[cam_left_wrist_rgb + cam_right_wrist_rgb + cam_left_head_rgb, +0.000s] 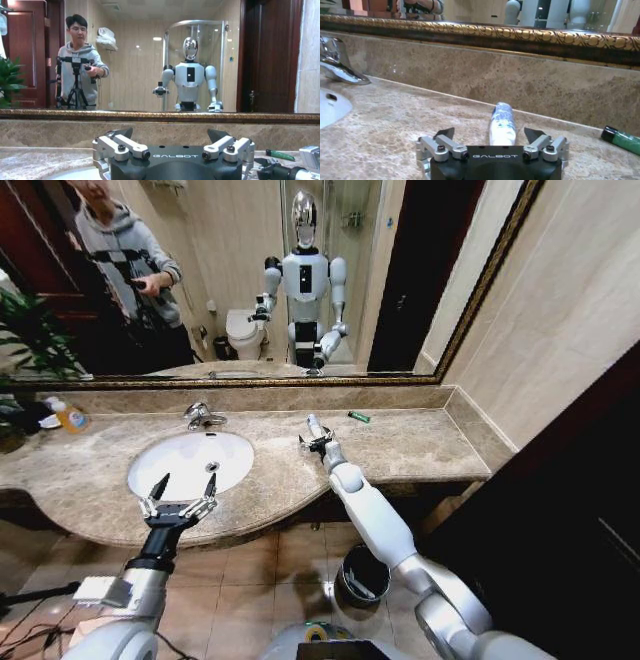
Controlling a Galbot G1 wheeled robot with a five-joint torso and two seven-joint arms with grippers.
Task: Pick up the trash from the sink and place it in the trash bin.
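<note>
White "GALBOT" lettering marks both open hands: the left hand (181, 491) over the white oval sink (190, 461), the right hand (492, 135) around a white blue-marked tube (500, 122), not closed. The right wrist view resolves a dark green stick (621, 140) on the beige marble bench (395, 123)

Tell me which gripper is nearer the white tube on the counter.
Right. The right gripper sits open on the counter with the white tube lying between its fingers. The left gripper hovers open over the sink's front rim.

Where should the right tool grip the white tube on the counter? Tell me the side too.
Across its near end, from the front: the white tube lies flat on the marble counter, lengthwise between the open fingers of the right tool, long sides free.
</note>
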